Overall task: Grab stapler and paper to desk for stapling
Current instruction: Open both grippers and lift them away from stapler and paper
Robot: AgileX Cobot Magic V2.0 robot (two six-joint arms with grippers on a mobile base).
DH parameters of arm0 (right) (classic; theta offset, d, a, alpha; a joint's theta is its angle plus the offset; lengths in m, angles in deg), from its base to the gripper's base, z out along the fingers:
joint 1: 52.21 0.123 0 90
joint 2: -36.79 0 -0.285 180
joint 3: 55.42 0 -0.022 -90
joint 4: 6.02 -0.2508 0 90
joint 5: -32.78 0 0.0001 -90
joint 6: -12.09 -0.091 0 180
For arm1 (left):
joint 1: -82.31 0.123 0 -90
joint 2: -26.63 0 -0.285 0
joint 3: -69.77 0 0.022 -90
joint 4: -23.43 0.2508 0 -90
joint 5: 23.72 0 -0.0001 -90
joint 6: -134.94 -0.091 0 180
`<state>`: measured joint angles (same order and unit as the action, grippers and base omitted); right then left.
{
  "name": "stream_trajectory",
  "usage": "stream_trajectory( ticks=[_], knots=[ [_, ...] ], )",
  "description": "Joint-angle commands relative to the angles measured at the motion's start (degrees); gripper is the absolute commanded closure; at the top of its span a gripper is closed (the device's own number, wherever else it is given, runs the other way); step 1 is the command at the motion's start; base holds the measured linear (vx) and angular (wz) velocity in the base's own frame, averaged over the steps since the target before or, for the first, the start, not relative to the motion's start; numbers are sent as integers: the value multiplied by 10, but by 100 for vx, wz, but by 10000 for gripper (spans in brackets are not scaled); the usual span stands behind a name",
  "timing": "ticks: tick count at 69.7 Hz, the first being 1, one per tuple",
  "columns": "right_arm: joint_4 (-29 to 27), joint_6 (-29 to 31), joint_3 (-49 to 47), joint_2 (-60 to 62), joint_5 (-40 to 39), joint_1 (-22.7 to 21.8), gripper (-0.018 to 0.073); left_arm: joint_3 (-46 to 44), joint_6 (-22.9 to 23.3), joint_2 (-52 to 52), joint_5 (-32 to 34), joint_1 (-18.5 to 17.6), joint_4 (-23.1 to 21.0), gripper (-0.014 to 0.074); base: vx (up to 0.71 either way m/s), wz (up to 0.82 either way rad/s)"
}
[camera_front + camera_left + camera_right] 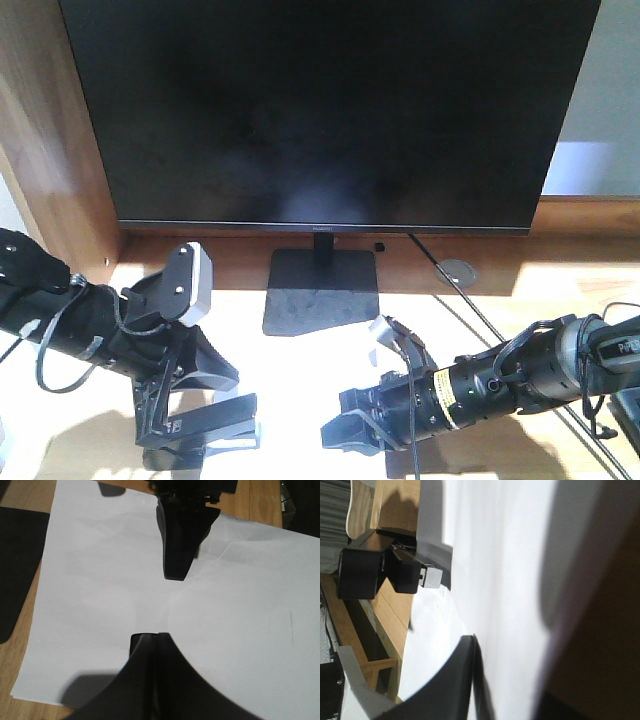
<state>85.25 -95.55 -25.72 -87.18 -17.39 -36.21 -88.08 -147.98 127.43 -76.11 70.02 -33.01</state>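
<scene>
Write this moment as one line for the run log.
paper: flat on desk | left end effector: closed over paper | right end effector: low over paper, state unclear | stapler: in left end effector | monitor: off

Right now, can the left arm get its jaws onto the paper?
Probably not. In the left wrist view the left gripper hangs closed directly above the paper, which lies flat on the desk, with the stapler in its jaws between them. Pinching a flat sheet may be awkward.

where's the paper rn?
The paper lies flat on the wooden desk, directly beneath the closed left tool in the left wrist view; the right wrist view shows it too.
</scene>
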Motion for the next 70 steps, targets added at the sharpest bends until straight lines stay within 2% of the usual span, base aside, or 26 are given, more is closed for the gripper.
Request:
stream_trajectory(
  ticks=[1, 11, 21, 26, 34, 48, 53, 58, 65, 70],
  knots=[
    [-16, 24, -10, 24, -27, 0, 351, -11, 7, -26, -5, -4, -26, 603, 0, 0],
    [-16, 24, -10, 32, -25, 0, 104, -11, 22, -26, -6, -4, -26, 603, 0, 0],
    [-10, 23, -10, 54, 3, 0, -46, -11, 22, -26, -7, -4, -26, 603, 0, 0],
    [3, 24, -10, 70, 31, 0, -62, -11, 28, -26, -7, -4, -26, 603, 0, 0],
    [30, 20, -10, 100, 78, 0, -41, -11, 65, -26, 4, -4, -26, 603, 0, 0],
    [111, -35, -10, 156, 181, 0, 20, -11, 115, -29, 38, -4, -4, 603, 0, 0],
    [110, -41, -9, 178, 212, 0, 42, -11, 145, -37, 63, -4, 24, 603, 0, 0],
    [110, -41, -9, 201, 239, 0, 76, -11, 185, -50, 94, -4, 76, 603, 0, 0],
    [110, -41, -9, 233, 275, 0, 137, -11, 269, -75, 143, -4, 186, 603, 0, 0],
    [110, -44, -9, 255, 297, 0, 205, -11, 353, -92, 168, -4, 267, 603, 0, 0]
  ],
)
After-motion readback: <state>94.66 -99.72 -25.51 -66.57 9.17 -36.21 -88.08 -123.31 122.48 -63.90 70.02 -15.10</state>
